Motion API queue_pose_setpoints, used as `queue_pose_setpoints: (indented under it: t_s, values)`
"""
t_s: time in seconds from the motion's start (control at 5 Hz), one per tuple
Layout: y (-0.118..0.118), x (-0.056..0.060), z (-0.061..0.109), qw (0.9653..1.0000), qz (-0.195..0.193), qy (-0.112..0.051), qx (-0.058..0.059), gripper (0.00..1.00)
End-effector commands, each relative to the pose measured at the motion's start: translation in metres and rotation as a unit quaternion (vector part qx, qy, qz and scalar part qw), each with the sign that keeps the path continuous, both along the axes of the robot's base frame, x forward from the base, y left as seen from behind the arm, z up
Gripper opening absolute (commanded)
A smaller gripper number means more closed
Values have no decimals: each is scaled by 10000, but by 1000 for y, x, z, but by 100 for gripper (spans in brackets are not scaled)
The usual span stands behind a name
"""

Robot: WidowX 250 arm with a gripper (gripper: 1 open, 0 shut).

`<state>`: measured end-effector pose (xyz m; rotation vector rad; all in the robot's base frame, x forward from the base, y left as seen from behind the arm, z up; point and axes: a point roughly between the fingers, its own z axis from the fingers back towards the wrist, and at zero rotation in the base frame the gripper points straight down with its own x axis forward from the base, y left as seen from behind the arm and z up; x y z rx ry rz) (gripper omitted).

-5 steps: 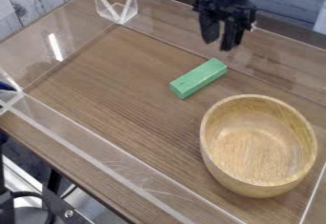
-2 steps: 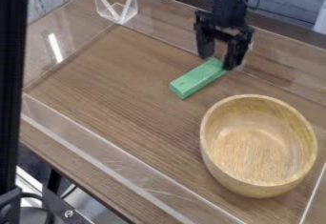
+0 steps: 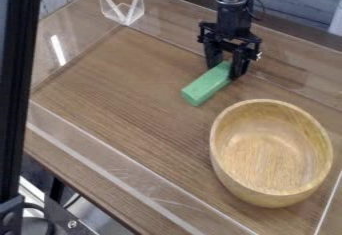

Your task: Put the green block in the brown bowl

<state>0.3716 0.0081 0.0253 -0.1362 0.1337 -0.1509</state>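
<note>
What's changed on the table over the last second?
The gripper has come down from above the table onto the far end of the green block, fingers astride it; whether it grips yet is unclear. The block looks barely shifted, the bowl unmoved and empty.

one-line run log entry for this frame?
phase: grasp approach | gripper: down over far end of green block, fingers astride it, not lifted | brown bowl: empty | block on table

No readable text, label, brand, number or sign anywhere in view.
</note>
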Motion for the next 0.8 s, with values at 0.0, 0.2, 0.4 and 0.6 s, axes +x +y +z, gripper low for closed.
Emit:
queue_pose_setpoints:
  t_s: [0.0,0.2,0.4,0.6]
  values:
    - [-9,1,16,9993,69,-364,62,0]
    - [-10,-3,31,9986,40,-527,34,0]
    - [-11,-8,42,9978,-4,-665,14,0]
    - [-13,-12,81,9936,-133,-1122,17,0]
